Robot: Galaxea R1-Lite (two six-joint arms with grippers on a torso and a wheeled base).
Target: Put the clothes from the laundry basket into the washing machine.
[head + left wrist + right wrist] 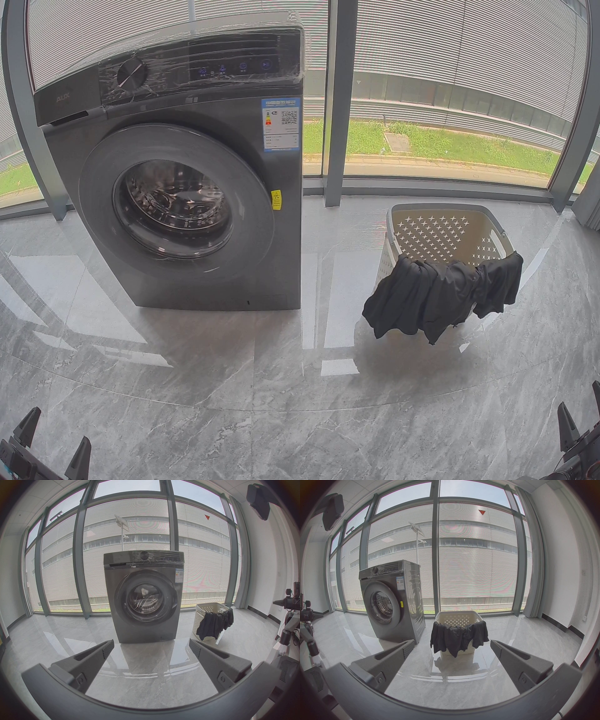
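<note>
A grey front-loading washing machine [181, 187] stands on the floor at the left, its round door [175, 206] facing me; whether the door is shut I cannot tell. To its right sits a cream laundry basket [447, 234] with a black garment [437, 297] draped over its near rim. The machine [143, 595] and basket [207, 608] are far ahead of my left gripper [151, 650], which is open and empty. My right gripper [451, 650] is open and empty too, pointing at the black garment [457, 636] on the basket [457, 619]. In the head view both grippers sit low, left [53, 440] and right [578, 415].
Glossy grey marble floor [300, 387] stretches between me and the machine. Tall glass windows with dark frames [337, 100] close off the back. A white wall [565, 573] and curtain stand on the right side.
</note>
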